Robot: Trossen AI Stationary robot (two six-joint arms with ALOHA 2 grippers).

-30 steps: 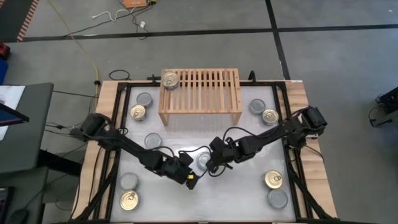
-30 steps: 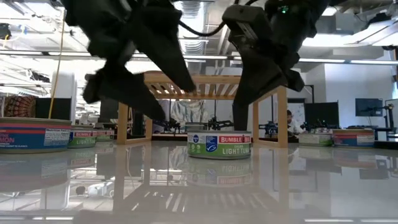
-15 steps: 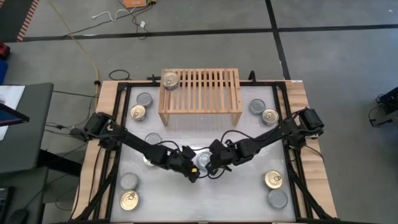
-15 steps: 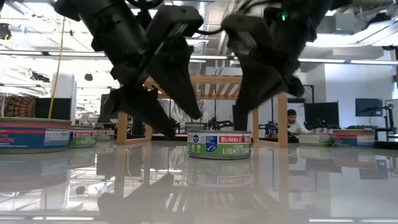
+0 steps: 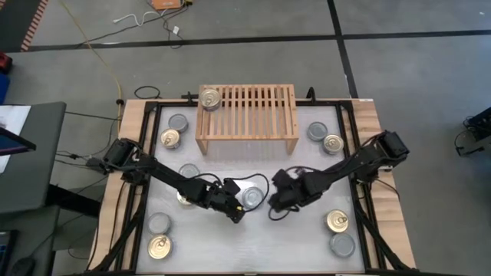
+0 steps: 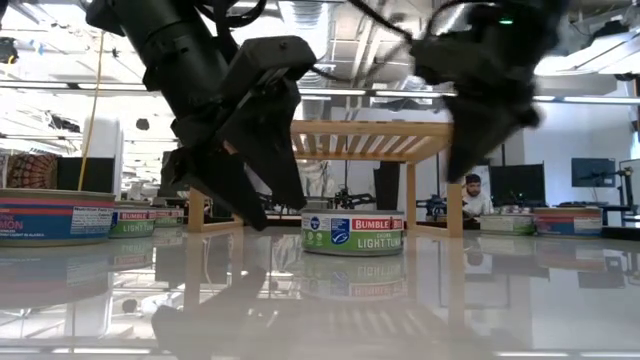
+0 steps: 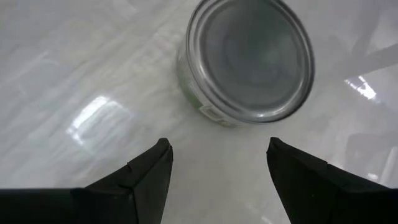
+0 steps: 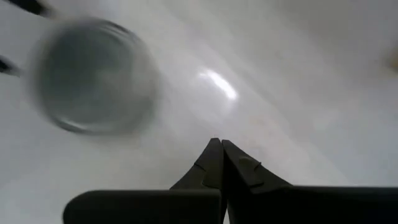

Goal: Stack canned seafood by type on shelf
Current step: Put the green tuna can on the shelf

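Two grippers flank a silver-topped tin at mid-table

Spread wide, the left gripper (image 5: 238, 215) hangs just beside a plain silver-grey can (image 5: 250, 198) standing on the white table (image 5: 253, 245), its fingers (image 7: 146, 174) apart from it. Near the can's other side, the right gripper (image 5: 275, 208) is pinched together and empty. One gold-topped can (image 5: 209, 97) sits on the shelf (image 5: 257, 107); other cans stand around the table.

The right end effector (image 6: 470, 150) is motion-blurred in the low view; the silver-topped can (image 8: 90, 78) smears in the right wrist view.
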